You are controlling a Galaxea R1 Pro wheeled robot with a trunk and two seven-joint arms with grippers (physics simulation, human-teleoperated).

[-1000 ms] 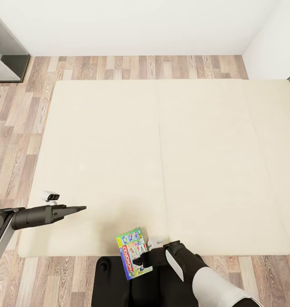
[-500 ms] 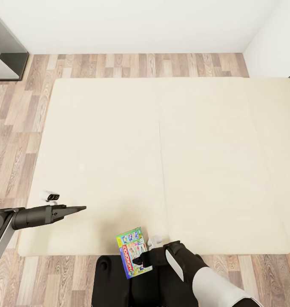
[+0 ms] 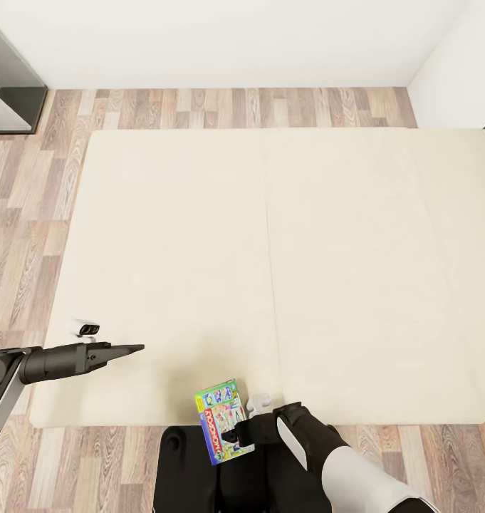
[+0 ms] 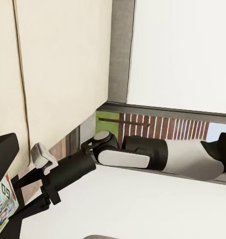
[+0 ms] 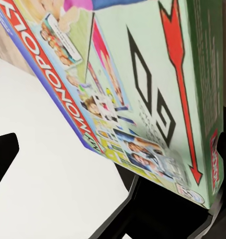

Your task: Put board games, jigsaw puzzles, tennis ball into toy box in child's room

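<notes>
We have the Monopoly board game (image 3: pixel 223 420) gripped in our right gripper (image 3: pixel 236 432), whose jaws are closed on its near right edge. It hangs low in front of our trunk, just over the near edge of the bed (image 3: pixel 164 235), face up, its long axis running near to far with a slight tilt. In the right wrist view the box (image 5: pixel 143 84) sits tight against the jaw at its right-hand edge, so the hold looks firm.

Our left gripper (image 3: pixel 132 348) reaches out over the near left part of the bed, well apart from the game, carrying nothing; we cannot tell whether its jaws are parted or together.

The rest of the bed looks bare. The toy box and the table are somewhere else, so we judge the next move is to carry the game there, right arm holding.
</notes>
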